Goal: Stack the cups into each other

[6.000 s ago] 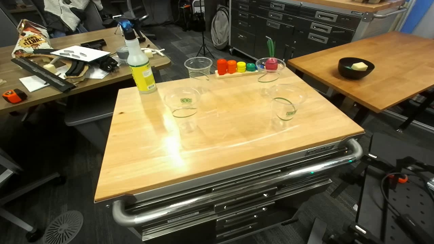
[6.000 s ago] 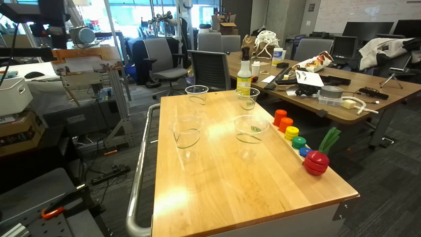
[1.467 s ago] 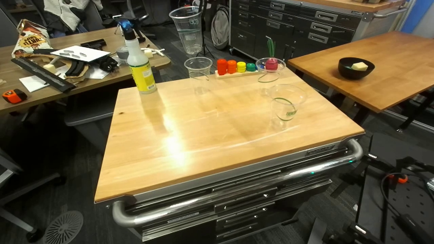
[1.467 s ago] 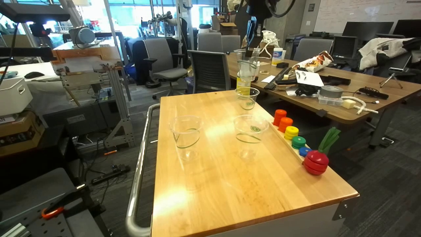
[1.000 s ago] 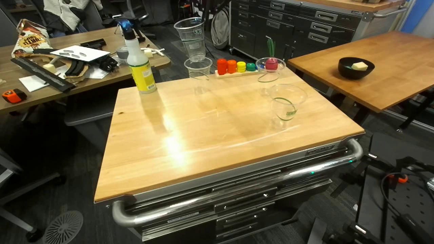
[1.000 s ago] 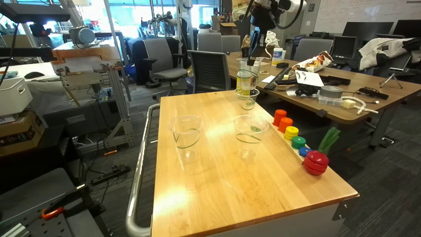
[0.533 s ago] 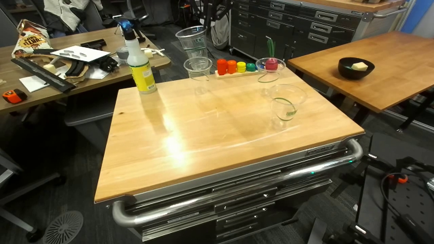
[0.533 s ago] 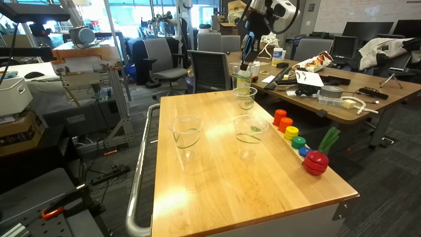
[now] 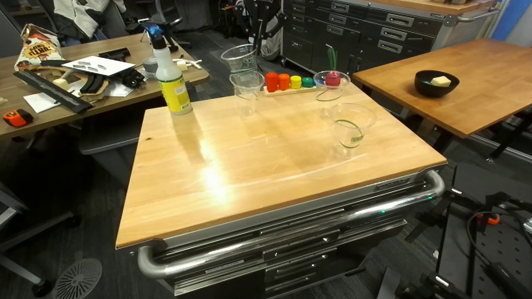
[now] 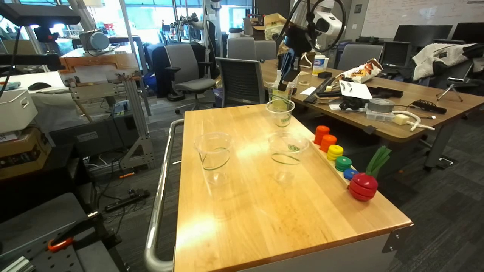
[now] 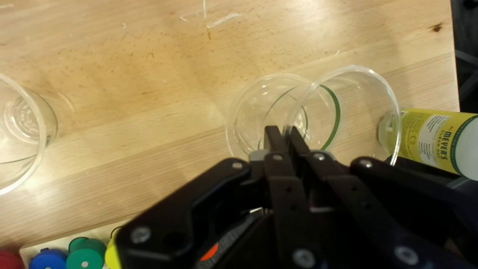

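Note:
My gripper point(image 11: 284, 131) is shut on the rim of a clear cup point(image 11: 358, 97). In an exterior view this held cup point(image 9: 237, 63) hangs low at the back of the table, close behind and above a standing cup point(image 9: 246, 94). In the wrist view its rim lies offset to the right over that standing cup point(image 11: 254, 101). The two overlap in every view, and I cannot tell whether the held cup's bottom is inside or beside the lower one. Two more clear cups stand upright, a near cup point(image 9: 353, 128) and a far cup point(image 9: 331, 93).
A yellow-labelled spray bottle point(image 9: 176, 89) stands close to the held cup. Along the back edge runs a row of coloured rings point(image 9: 289, 82), with a red radish toy point(image 10: 363, 187) at its end. The wooden table point(image 9: 249, 174) has a metal handle point(image 9: 291, 236) at its front.
Six seconds ago the held cup stood on the table. It was raised, then came down over the last second and a half. The cup below it has shifted slightly.

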You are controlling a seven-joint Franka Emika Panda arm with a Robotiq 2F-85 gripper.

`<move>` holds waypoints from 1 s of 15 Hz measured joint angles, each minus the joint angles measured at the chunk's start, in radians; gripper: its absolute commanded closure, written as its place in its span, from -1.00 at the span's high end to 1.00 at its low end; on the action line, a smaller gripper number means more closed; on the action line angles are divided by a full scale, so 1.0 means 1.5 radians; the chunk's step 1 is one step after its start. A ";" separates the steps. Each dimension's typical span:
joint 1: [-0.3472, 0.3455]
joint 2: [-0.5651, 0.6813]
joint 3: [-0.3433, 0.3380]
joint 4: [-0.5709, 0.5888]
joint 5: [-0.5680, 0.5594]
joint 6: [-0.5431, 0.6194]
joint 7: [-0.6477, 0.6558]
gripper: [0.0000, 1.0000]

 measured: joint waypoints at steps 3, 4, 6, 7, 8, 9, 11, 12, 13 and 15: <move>-0.001 0.007 -0.002 0.000 -0.004 0.010 -0.008 -0.23; -0.001 0.008 -0.002 0.000 -0.004 0.011 -0.010 -0.05; -0.001 0.009 -0.002 0.000 -0.004 0.011 -0.015 0.27; -0.001 0.009 -0.002 0.000 -0.004 0.011 -0.017 0.41; 0.000 0.009 -0.002 0.000 -0.004 0.011 -0.022 0.54; 0.000 0.009 -0.002 0.000 -0.005 0.010 -0.025 0.71; 0.001 0.009 -0.002 -0.003 -0.018 0.005 -0.028 1.00; 0.001 0.009 -0.002 -0.007 -0.024 -0.001 -0.028 1.00; 0.002 0.009 -0.002 -0.011 -0.028 -0.011 -0.028 1.00; 0.005 0.010 -0.002 -0.019 -0.042 -0.023 -0.027 1.00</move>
